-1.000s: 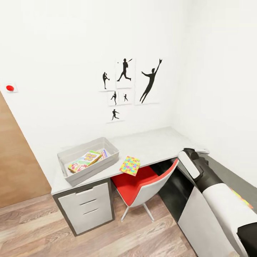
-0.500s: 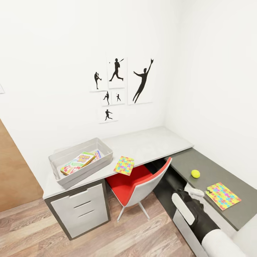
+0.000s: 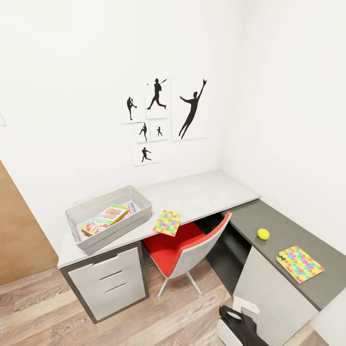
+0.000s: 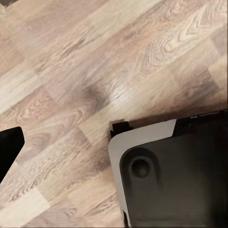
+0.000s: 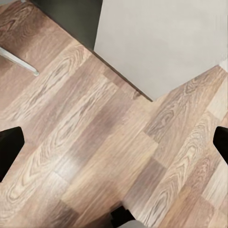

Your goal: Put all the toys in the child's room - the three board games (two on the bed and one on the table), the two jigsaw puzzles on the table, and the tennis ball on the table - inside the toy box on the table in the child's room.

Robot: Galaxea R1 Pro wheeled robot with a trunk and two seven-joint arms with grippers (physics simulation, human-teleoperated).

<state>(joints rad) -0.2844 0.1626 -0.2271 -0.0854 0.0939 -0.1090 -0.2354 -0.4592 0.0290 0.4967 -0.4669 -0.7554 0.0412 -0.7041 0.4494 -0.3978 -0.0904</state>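
Bin (image 3: 81, 226) on the desk (image 3: 206, 192) held game boxes (image 3: 105, 218). Ball (image 3: 263, 233) and puzzle (image 3: 300, 263) lay right, another puzzle (image 3: 166, 223) near the bin. Right gripper (image 5: 114, 147) fingers were apart; left gripper's state unclear.

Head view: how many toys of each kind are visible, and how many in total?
Flat printed game boxes in the see-through grey plastic bin: 2, a large Skip-Bo box and a small blue box behind it
Thin multicoloured jigsaw boards: 2, one beside the bin, one on the dark grey desk section
Small yellow-green ball: 1
Total: 5

Toy box (image 3: 81, 211) holds board games (image 3: 105, 217); puzzles (image 3: 166, 222) (image 3: 300, 263) (flat) and ball (image 3: 263, 233) lie outside.
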